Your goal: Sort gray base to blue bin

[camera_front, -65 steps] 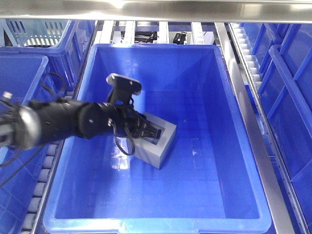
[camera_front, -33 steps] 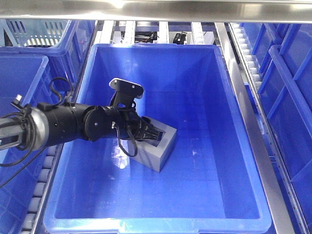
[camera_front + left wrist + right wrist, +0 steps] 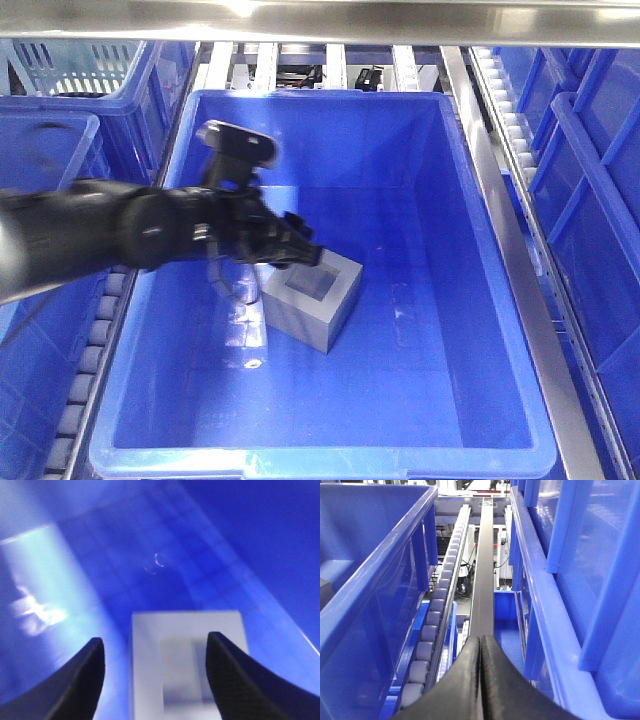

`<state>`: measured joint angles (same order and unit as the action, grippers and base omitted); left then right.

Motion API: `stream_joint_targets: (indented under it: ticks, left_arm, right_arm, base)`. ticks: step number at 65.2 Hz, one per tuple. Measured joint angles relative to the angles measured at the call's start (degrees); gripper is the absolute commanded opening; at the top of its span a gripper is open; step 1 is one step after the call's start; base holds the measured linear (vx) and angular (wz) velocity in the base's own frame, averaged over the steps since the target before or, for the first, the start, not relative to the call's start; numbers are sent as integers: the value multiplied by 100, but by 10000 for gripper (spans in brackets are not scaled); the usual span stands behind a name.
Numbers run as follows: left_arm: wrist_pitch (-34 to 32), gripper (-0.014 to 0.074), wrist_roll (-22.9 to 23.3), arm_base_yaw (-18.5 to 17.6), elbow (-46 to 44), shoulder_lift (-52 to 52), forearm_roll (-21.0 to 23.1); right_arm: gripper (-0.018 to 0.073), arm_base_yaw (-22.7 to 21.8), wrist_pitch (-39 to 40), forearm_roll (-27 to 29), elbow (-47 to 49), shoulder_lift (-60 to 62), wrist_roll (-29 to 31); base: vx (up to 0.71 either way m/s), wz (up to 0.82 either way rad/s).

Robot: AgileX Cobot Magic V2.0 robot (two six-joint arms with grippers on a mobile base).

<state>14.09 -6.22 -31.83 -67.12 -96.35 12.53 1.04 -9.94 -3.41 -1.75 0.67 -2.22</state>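
The gray base (image 3: 315, 298) lies on the floor of the blue bin (image 3: 420, 105), its square recess facing up. My left gripper (image 3: 296, 250) is open just above and left of the block, apart from it. In the left wrist view the gray base (image 3: 186, 665) shows between and below the two spread fingers (image 3: 82, 680), over the bin's floor (image 3: 165, 575). My right gripper (image 3: 480, 650) is shut and empty, outside the bin, pointing along a roller rail.
Other blue bins stand at the left (image 3: 40, 160) and right (image 3: 600, 220). A paler slotted basket (image 3: 70, 60) sits at the back left. Roller rails (image 3: 432, 630) run between blue bin walls (image 3: 365, 580). A metal bar (image 3: 320, 20) crosses overhead.
My left gripper has let go of the gray base, lifted and drawn back to the left. The block now rests free on the bin floor.
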Motion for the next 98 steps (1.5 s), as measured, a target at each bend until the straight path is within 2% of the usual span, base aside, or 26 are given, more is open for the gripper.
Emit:
stream_joint_targets:
  ticks: [17,44,59,74,87,93,98]
  left_arm:
    - [-442,429,0,0,1058,1348,-7]
    - [-1097,429,0,0,3220,4257,-7]
    - [-1102,429,-119,0,4274,6339,-49]
    - [-827,429,-184,0,4808,8115,-49]
    - [-281,421,-233,0,5067,8723,-49]
    - [-220,368,-238,0,5087,8758,-49]
    - [-216,290,-244,0,5087,8758,-49]
  right_arm:
    - [-9,0,0,0,0,0,0]
    - [-9,0,0,0,0,0,0]
    - [-9,0,0,0,0,0,0]
    - [-9,0,0,0,0,0,0]
    - [-9,0,0,0,0,0,0]
    - [-9,0,0,0,0,0,0]
    - [-9,0,0,0,0,0,0]
  base:
    - [0,0]
    - [0,0]
    - [0,0]
    - [0,0]
    - [0,0]
    - [0,0]
    - [0,0]
